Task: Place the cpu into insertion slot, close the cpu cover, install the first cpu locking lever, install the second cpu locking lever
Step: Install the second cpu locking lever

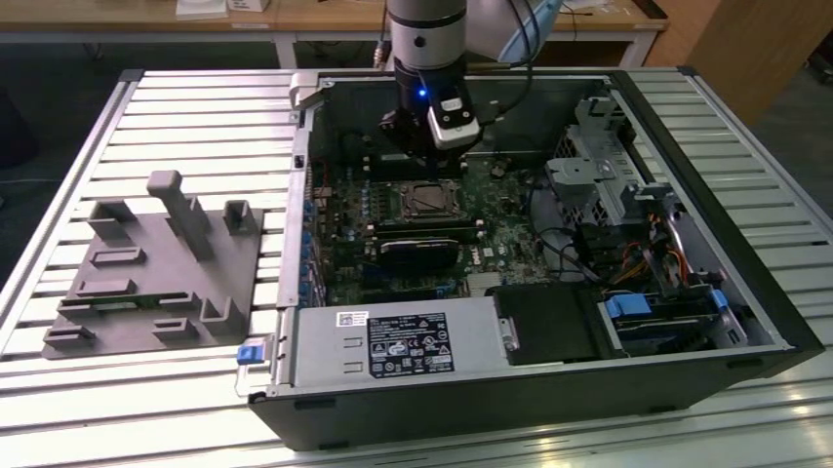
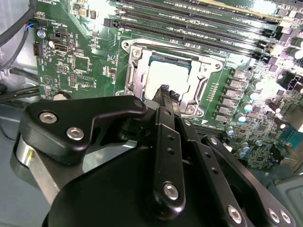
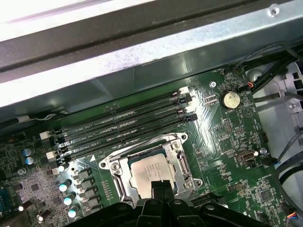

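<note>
One arm, exterior view: gripper low over the socket, best kept square and slow; second wrist view: fingertips pressed together just above the chip seated in the cover; first wrist view: chip directly beneath the fingers.

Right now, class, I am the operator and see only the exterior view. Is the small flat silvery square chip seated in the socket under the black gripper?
Observer: Yes. In both wrist views the cpu lies inside the silvery-rimmed insertion slot.
Operator: And the thin metal frame?
Observer: The cpu cover lies down flat around the chip, which shows through its window.
Operator: Where is the gripper?
Observer: The gripper is shut, with its tips over the chip's edge.
</note>
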